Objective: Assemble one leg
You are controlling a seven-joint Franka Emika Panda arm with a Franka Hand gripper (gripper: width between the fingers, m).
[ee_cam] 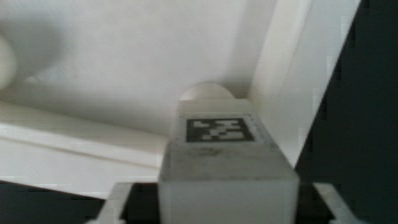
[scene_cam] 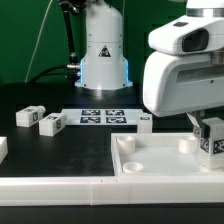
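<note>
One leg (ee_cam: 217, 150) sits clamped in the gripper (scene_cam: 210, 141) — jaws closed against its sides, tag showing — over the white tray's (scene_cam: 150, 166) corner at the exterior view's right. Farther back, loose legs (scene_cam: 50, 124) and the marker board (scene_cam: 103, 116) lie on the black table (scene_cam: 60, 152).
</note>
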